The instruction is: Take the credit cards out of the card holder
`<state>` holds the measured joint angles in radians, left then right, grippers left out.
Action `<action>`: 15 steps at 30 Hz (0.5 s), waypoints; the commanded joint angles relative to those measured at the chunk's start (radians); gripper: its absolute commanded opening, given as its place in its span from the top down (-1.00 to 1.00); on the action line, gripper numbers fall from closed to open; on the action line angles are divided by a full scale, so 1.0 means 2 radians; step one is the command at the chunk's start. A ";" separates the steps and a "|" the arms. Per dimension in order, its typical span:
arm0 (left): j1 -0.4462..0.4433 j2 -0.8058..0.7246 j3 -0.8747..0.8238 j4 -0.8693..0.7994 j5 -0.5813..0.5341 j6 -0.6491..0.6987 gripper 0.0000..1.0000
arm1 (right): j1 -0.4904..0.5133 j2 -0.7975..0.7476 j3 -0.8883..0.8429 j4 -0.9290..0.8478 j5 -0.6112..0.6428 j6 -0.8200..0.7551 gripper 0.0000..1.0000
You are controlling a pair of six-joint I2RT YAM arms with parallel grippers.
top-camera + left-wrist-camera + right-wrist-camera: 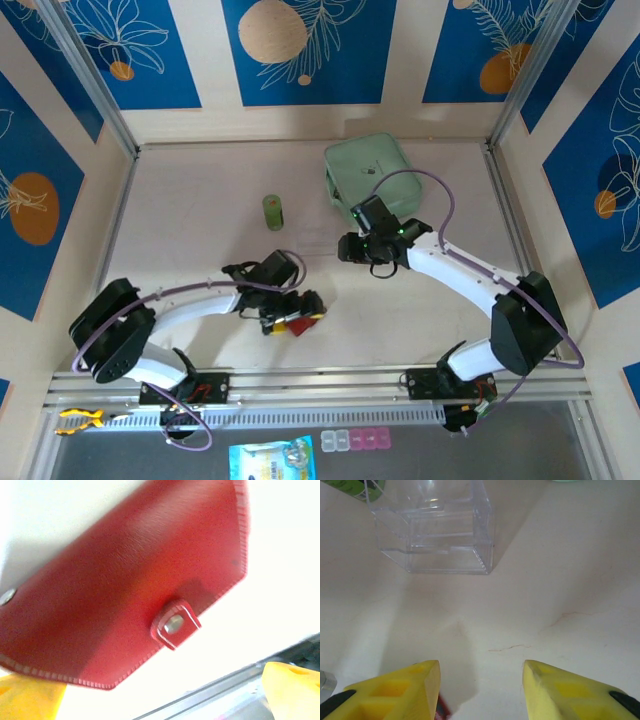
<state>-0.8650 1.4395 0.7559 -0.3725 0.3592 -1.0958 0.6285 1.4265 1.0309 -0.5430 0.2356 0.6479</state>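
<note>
The red card holder lies flat on the table, closed, with its small tab snapped down. The credit cards are hidden. My left gripper is open, its yellow fingertips standing wide on either side of the holder's near edge and not touching it. From above, the holder shows under the left gripper at the table's front centre. My right gripper hovers further back, open, and has nothing between its fingers; it also shows in the right wrist view.
A clear plastic box stands ahead of the right gripper, with a green cylinder behind it. A mint-green zip pouch lies at the back right. A metal rail runs along the table's near edge.
</note>
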 commanded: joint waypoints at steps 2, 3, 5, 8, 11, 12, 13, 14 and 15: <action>-0.005 -0.001 0.039 -0.022 -0.027 0.048 -1.00 | -0.010 -0.025 -0.013 -0.012 -0.005 0.001 0.03; -0.005 0.002 0.049 -0.044 -0.040 0.061 -0.99 | -0.013 -0.027 -0.014 -0.011 -0.006 0.000 0.03; -0.005 0.011 0.071 -0.074 -0.054 0.090 -0.98 | -0.015 -0.029 -0.014 -0.014 -0.006 0.000 0.03; -0.005 0.029 0.108 -0.114 -0.071 0.163 -0.99 | -0.018 -0.036 -0.016 -0.016 -0.004 -0.002 0.03; -0.006 0.056 0.150 -0.169 -0.113 0.250 -0.99 | -0.026 -0.044 -0.020 -0.022 -0.002 -0.006 0.03; -0.007 0.064 0.162 -0.180 -0.122 0.279 -0.99 | -0.032 -0.048 -0.022 -0.024 -0.002 -0.007 0.03; -0.007 0.071 0.173 -0.187 -0.128 0.304 -1.00 | -0.038 -0.052 -0.024 -0.026 -0.002 -0.009 0.03; -0.008 0.079 0.181 -0.191 -0.131 0.324 -1.00 | -0.044 -0.057 -0.026 -0.028 -0.003 -0.011 0.03; -0.008 0.088 0.188 -0.194 -0.133 0.346 -1.00 | -0.052 -0.063 -0.028 -0.030 -0.005 -0.013 0.03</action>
<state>-0.8696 1.5799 1.0847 -0.6498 0.1623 -0.6178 0.5549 1.3460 0.9920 -0.5705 0.2356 0.6384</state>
